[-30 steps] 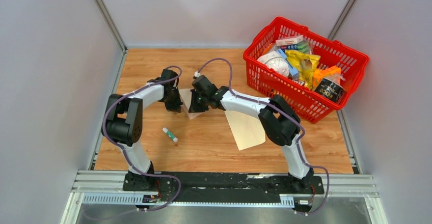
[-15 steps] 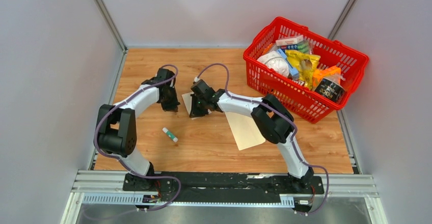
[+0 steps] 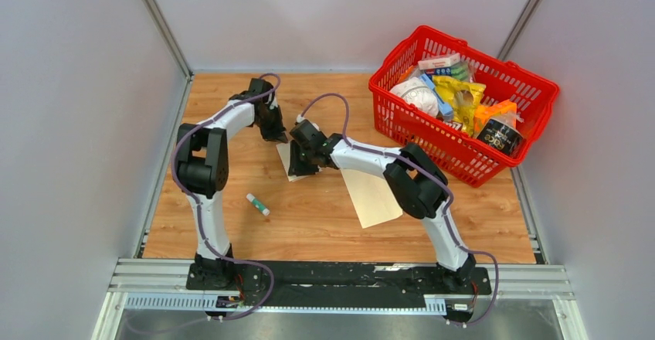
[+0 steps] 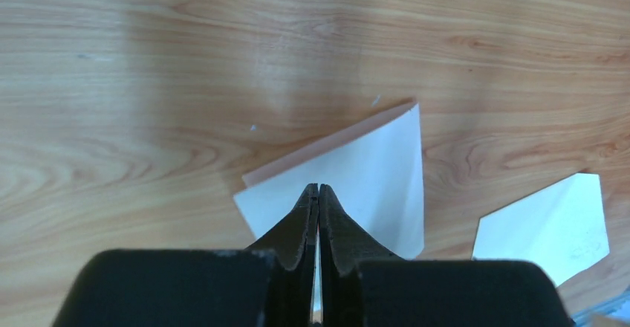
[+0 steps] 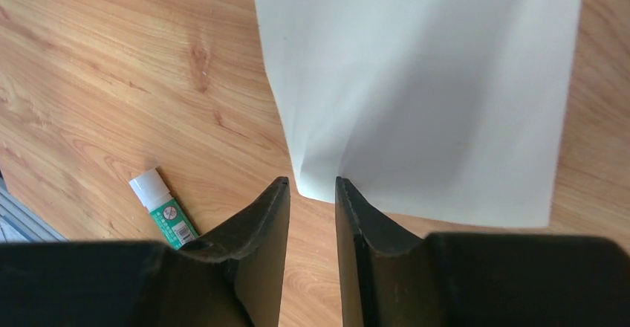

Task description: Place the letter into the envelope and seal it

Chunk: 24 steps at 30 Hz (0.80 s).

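Two grippers at letter (image 4: 371, 171) | left gripper (image 4: 318, 190): jaws together, empty, above it | right gripper (image 5: 311, 182): jaws parted, sheet corner at tips, unclamped | letter flat on table (image 3: 324, 224), apart from envelope (image 3: 372, 197) | glue stick (image 5: 165, 208) nearby

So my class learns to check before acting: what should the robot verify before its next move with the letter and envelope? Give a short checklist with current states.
1. Corner of the letter between the parted jaws of the right gripper: ok.
2. Firm hold on the letter by the left gripper, whose jaws are shut: cannot tell.
3. Mouth of the envelope open: cannot tell.
4. Sheet inside it: not ok, not inserted.
5. The glue stick clear of both papers: ok.
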{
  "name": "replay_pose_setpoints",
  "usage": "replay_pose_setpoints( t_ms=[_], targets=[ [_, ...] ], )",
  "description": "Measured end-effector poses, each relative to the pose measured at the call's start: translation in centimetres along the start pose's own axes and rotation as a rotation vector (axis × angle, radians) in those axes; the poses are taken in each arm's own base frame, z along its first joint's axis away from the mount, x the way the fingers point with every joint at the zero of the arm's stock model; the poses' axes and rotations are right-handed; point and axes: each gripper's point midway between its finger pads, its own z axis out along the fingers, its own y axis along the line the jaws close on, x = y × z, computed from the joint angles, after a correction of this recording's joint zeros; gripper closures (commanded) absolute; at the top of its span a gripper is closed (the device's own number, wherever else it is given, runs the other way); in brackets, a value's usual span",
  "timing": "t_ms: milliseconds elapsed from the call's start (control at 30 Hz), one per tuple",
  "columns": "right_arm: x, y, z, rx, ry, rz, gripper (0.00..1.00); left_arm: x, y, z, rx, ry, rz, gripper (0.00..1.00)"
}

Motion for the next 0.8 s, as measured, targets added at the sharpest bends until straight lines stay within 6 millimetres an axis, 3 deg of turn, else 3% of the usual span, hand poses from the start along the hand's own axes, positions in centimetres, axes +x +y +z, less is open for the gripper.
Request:
replay_pose_setpoints(
  t_ms=[133, 300, 433, 667, 800],
  targets=[
    [-0.5, -0.7, -1.3, 0.027, -0.024, 0.007, 0.69, 1.7, 0.5, 2.8, 0.016, 0.093, -0.001, 0.98],
    [-1.8, -2.1, -2.6, 0.077, -0.064, 0.023, 0.68, 2.4, 0.4, 3.1, 0.036, 0.124, 0.005, 0.98],
    [-2.1, -3.7, -2.7, 0.13, -0.071, 0.035, 0.66, 3.3, 0.5, 2.8, 0.032, 0.12, 0.01, 0.98],
    [-2.8, -5.9, -2.6, 0.198, -0.074, 0.037, 0.7, 8.1, 1.6, 0.8, -0.014, 0.149, 0.002, 0.98],
    [-2.8, -6.8, -1.6, 0.226, -0.057, 0.014, 0.64, 9.9, 2.1, 0.0, -0.036, 0.158, 0.002, 0.98]
  ],
)
